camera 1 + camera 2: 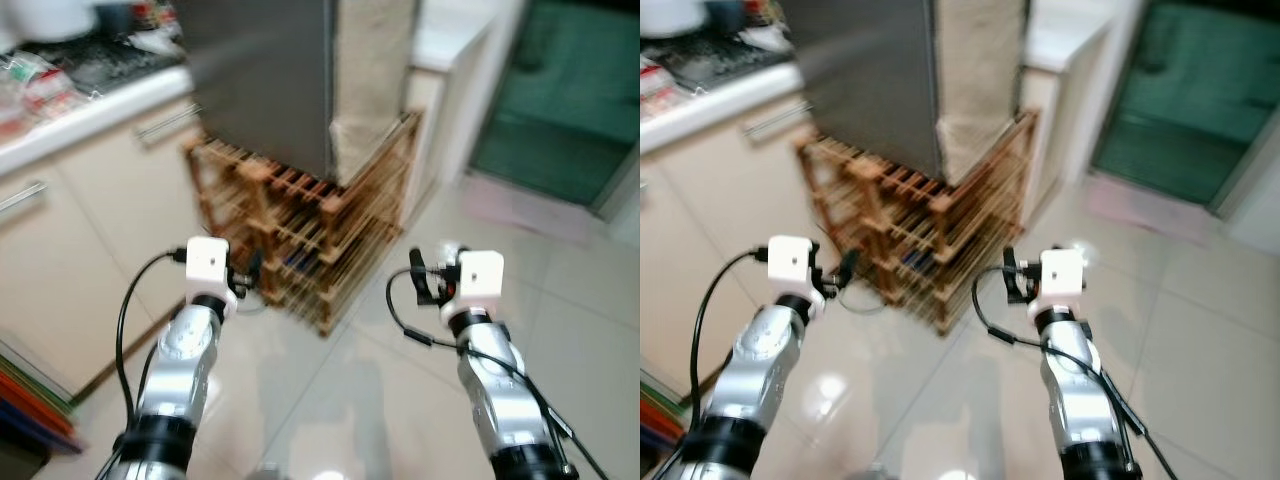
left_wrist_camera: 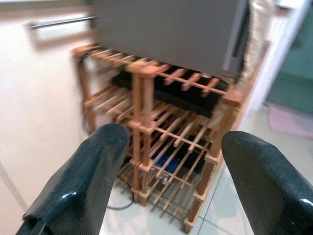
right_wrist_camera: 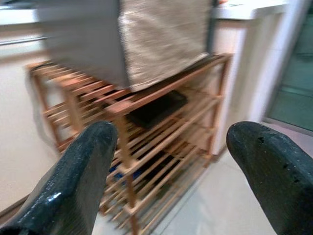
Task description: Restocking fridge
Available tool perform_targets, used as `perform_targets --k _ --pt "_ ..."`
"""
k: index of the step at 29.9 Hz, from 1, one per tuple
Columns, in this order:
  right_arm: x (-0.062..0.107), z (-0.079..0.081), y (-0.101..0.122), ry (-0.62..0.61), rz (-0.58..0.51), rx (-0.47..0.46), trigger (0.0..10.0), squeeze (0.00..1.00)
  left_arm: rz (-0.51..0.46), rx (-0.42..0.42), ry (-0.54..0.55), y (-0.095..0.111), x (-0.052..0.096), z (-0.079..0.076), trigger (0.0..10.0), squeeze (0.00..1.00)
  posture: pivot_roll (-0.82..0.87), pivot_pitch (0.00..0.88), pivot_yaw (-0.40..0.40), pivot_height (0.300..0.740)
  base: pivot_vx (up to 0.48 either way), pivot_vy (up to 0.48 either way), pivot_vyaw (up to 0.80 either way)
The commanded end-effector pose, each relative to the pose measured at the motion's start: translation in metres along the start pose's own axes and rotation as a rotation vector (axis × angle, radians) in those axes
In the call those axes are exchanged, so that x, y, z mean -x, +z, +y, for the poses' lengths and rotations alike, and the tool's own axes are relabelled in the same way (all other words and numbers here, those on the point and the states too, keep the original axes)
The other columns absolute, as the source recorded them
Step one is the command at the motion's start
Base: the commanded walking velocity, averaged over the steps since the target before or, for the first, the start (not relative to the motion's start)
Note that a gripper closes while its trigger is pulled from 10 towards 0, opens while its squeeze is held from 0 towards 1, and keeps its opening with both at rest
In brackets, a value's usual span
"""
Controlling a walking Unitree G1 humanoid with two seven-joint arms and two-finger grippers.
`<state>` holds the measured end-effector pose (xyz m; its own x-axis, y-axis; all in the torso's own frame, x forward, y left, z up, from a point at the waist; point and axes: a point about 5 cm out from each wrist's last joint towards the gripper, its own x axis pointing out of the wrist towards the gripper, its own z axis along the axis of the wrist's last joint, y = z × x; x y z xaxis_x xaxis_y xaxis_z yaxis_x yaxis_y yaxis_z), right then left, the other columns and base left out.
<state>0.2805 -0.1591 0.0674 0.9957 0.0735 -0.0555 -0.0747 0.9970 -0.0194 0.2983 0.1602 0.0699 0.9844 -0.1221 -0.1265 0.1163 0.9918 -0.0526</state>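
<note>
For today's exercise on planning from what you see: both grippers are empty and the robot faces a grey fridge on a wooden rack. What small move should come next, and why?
Probably a short step closer, with the head tilted up. The left gripper and right gripper are open and hold nothing. The fridge on the wooden rack stands ahead of both, and no door handle can be made out in these blurred views.

wooden rack [image 1: 320,240] standing on glossy tiled floor [image 1: 560,330] | cream cabinets [image 1: 70,260] flanking rack | green doorway [image 1: 570,90] lying beyond rack
</note>
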Motion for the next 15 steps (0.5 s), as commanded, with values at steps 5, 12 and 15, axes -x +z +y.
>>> perform_targets --k 5,12,15 --pt "-0.0046 -0.0024 0.0026 0.009 -0.007 0.012 10.0 0.00 -0.027 -0.002 0.023 0.0071 -0.0052 -0.0061 10.0 0.00 0.00 0.000 -0.021 0.719 0.000 -0.480 0.52" --pt "-0.0079 0.0003 0.0058 0.025 -0.026 0.028 10.0 0.00 -0.036 -0.023 0.057 0.0092 -0.0064 -0.0047 10.0 0.00 0.00 0.000 -0.020 0.719 0.000 -0.480 0.49" --pt "-0.0074 0.0017 0.0064 0.028 -0.032 0.030 10.0 0.00 -0.026 0.003 0.093 0.0079 -0.0068 -0.0018 10.0 0.00 0.00 0.000 -0.021 0.719 0.000 -0.480 0.49"
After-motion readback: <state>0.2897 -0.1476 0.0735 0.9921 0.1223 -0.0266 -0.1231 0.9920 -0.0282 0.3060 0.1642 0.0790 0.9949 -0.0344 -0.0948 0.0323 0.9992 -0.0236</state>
